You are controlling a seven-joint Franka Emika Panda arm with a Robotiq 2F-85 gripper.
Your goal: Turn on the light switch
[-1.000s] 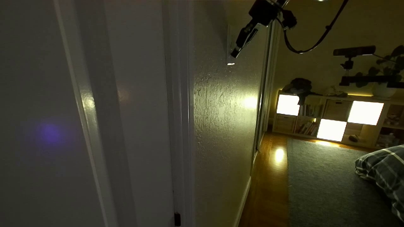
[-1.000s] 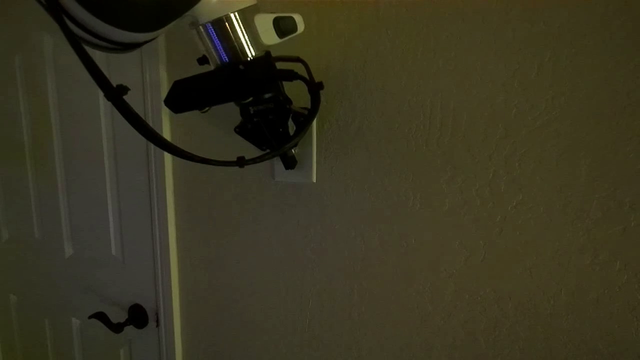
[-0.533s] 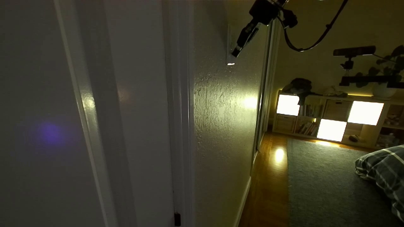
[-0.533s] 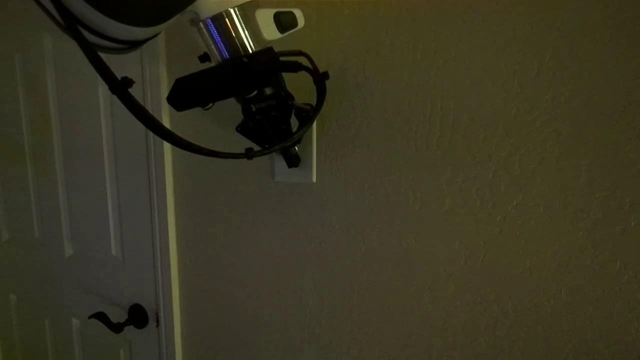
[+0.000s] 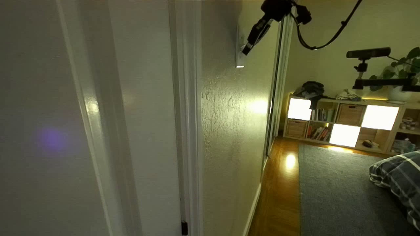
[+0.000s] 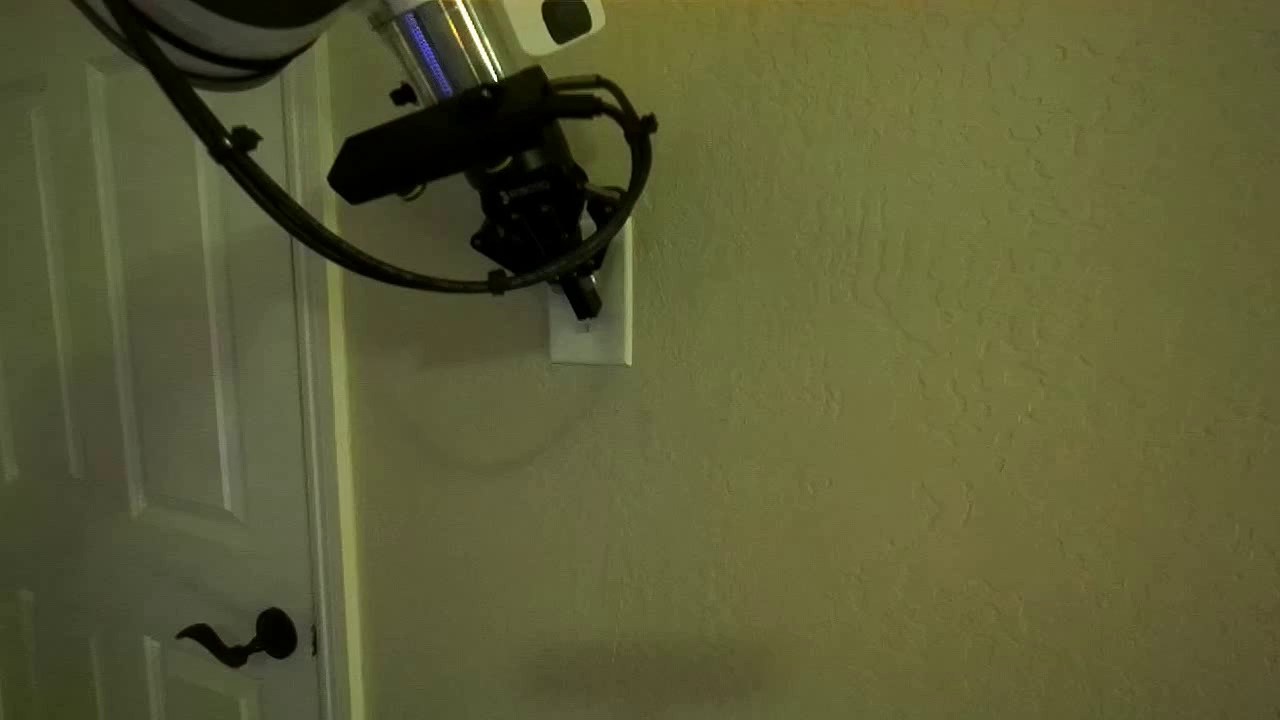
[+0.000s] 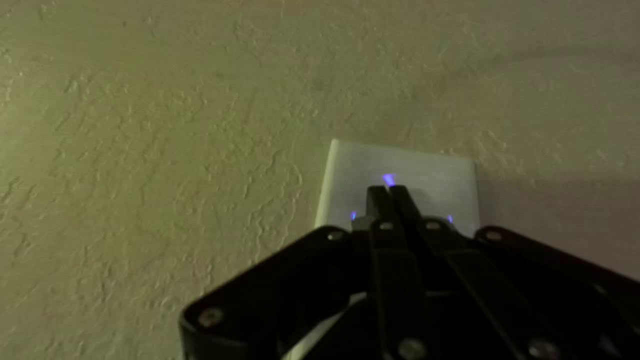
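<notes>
Probably we are at the flick itself: the gripper (image 7: 388, 192) stands before the light switch (image 7: 427, 172), which is set upright on the wall (image 7: 150, 200), and we take the gripper to be serving as a blunt poking tool. Its 2 fingertips (image 7: 377, 201) meet side by side with only a thin seam between them, and they have hold of nothing. In an exterior view the switch's white plate (image 6: 602, 347) sits to the right of the door (image 6: 170, 300), near the frame (image 6: 328, 420) but apart from it, and the tips lie in front of its lower half. We cannot tell whether they touch the moving part, since they hide it in the wrist view and neither exterior view settles the matter. A soft curved shadow, which we read as that of the cable (image 6: 400, 287), falls on the wall below the plate, and on the right the rug (image 5: 331, 186) shows plainly, with 3 glowing squares (image 5: 380, 117) at the far end; from this we judge that a light overhead is likely on and the task all but done. The next move, then, calls for backing the gripper straight off the wall, without dragging across the moving part and knocking it back, and without swinging the cable left into the door. Should the light prove not to be the switch's doing, we would want 1 short push along the plate rather than hard into it.
</notes>
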